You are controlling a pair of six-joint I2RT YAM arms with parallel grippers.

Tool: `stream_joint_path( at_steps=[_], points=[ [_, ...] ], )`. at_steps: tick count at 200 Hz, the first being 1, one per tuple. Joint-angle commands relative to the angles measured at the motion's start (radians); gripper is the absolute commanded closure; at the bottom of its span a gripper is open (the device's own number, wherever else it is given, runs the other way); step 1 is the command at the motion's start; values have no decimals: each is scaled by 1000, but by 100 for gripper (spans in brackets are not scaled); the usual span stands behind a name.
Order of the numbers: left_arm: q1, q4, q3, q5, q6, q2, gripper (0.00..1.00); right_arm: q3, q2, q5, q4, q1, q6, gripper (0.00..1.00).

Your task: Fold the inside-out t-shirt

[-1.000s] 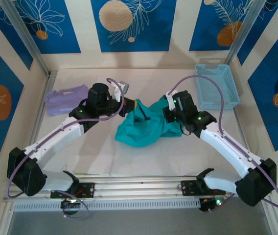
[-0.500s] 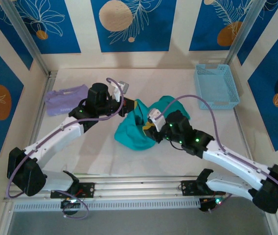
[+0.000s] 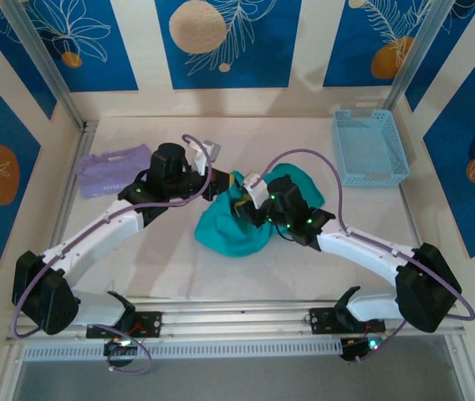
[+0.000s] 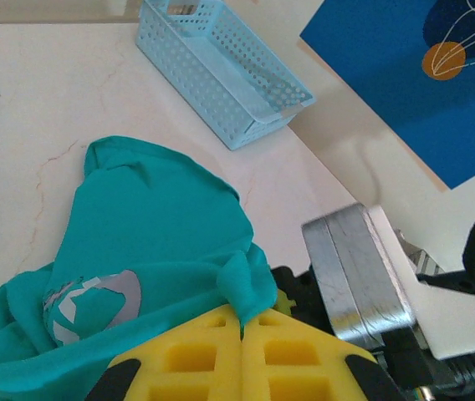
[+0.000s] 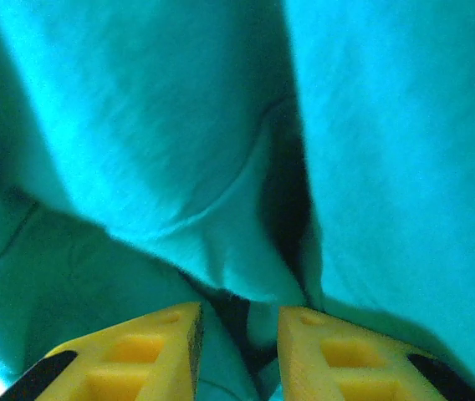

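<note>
The inside-out t-shirt [image 3: 225,230] lies bunched in a teal heap at the middle of the table; a pale grey print [image 4: 95,302] shows on it in the left wrist view. My left gripper [image 3: 222,185] is at the heap's upper left edge, shut on a small fold of the teal fabric [image 4: 246,284]. My right gripper [image 3: 244,207] reaches in from the right, right beside the left one. Its yellow fingers [image 5: 321,351] stand a little apart, pressed close against the cloth, with teal folds [image 5: 221,167] in front of them and between them.
A folded lavender garment [image 3: 112,170] lies at the far left. A light blue perforated basket [image 3: 370,146] stands at the back right, also seen as the basket [image 4: 221,75] in the left wrist view. The right arm's wrist housing [image 4: 359,271] sits close beside my left fingers.
The right arm has swung from the shirt's right side leftward into the heap beside the left gripper, and its jaws have widened. The left arm has held still, still pinching the fabric.
</note>
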Motion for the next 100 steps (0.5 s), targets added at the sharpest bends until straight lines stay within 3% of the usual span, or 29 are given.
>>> stream_joint_path(
  at_steps=[1,47,100],
  points=[
    [8,8,-8,13,2,-15,100,56,23,-16,61,-5,-1,69],
    [9,-60,23,-122,23,4,100,93,-31,-157,-14,-8,42,100],
    [87,-104,107,-342,15,68,100,234,-154,-378,-193,-74,211,100]
  ],
)
